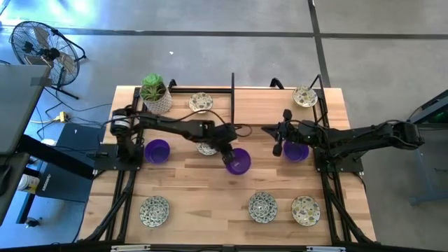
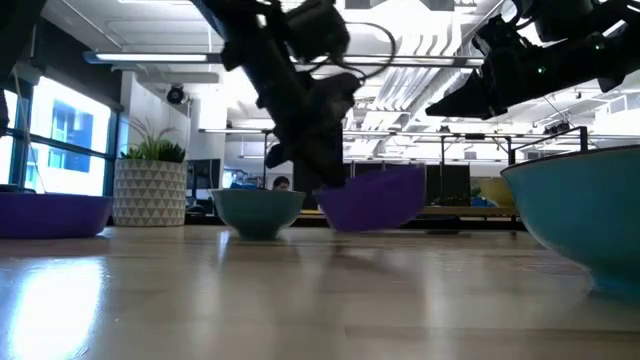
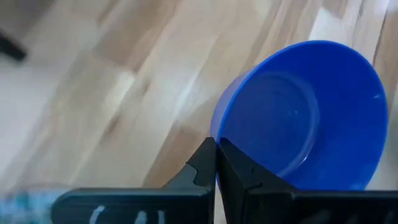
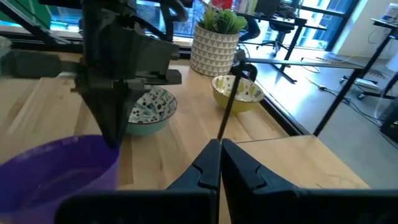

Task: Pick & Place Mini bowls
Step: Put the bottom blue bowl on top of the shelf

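left of the plant pot (image 1: 156, 95) side, a purple bowl (image 1: 157, 150) sat on the worktop (image 1: 203, 203). the left pincer (image 1: 229, 158) pinched a second purple bowl's (image 1: 239, 161) rim, lifted and tilted. the right pincer (image 1: 278, 148) hung closed, empty, beside a third purple bowl (image 1: 295, 150).

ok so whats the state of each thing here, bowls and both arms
left end effector: shut on the rim of a purple bowl, lifted and tilted
right end effector: shut, empty, above the table
other purple bowls: upright on the table
patterned bowls: upright
plant: upright
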{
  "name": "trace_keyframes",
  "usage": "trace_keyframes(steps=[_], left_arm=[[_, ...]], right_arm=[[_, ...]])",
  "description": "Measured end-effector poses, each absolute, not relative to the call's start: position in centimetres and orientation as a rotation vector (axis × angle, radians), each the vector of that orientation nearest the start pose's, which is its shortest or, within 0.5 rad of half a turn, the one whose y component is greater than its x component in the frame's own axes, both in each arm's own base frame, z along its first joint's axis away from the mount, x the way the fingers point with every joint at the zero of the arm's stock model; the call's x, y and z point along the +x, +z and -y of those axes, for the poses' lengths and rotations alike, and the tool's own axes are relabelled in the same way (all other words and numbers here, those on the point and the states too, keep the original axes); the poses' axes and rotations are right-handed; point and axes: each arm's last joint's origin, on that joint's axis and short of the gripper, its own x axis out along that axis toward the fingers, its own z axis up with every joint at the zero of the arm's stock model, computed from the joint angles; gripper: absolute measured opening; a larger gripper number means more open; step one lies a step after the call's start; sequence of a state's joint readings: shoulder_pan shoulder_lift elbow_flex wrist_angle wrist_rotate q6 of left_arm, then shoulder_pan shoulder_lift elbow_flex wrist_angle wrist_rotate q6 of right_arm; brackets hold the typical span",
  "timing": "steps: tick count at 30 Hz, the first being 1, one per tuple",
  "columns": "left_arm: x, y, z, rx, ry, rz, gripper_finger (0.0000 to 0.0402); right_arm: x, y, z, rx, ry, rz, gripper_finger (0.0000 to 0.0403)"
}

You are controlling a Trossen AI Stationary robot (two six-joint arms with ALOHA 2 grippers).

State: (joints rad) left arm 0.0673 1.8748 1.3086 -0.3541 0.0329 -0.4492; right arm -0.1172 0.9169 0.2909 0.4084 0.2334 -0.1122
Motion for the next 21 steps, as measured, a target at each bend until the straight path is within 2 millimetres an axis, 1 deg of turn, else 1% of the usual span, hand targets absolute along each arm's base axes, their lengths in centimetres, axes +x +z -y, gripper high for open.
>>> trace_keyframes(steps=[2, 4, 8, 13, 17, 19, 21], left_arm=[[40.32, 19.93, -2.7, -0.45, 0.236, -0.89, 0.0001], [40.09, 20.09, -2.83, -0.434, 0.245, -0.931, 0.0001], [40.28, 20.48, -2.92, -0.421, 0.256, -0.908, 0.0008], [40.18, 20.43, -2.93, -0.414, 0.268, -0.916, 0.0051], [40.09, 20.38, -2.86, -0.397, 0.235, -0.934, 0.009], [40.03, 20.35, -2.85, -0.37, 0.223, -0.943, 0.0099], [39.86, 20.36, -2.9, -0.327, 0.229, -0.957, 0.0099]], right_arm=[[18.47, 19.74, 2.86, -0.123, -0.341, -0.238, 0.0001], [18.47, 19.74, 2.86, -0.123, -0.341, -0.238, 0.0001], [18.47, 19.74, 2.86, -0.123, -0.34, -0.238, 0.0001], [18.46, 19.73, 2.86, -0.12, -0.341, -0.238, 0.0002], [18.46, 19.74, 2.86, -0.12, -0.341, -0.238, 0.0002], [18.47, 19.74, 2.85, -0.121, -0.34, -0.238, 0.0001], [18.46, 19.73, 2.86, -0.12, -0.341, -0.238, 0.0001]])
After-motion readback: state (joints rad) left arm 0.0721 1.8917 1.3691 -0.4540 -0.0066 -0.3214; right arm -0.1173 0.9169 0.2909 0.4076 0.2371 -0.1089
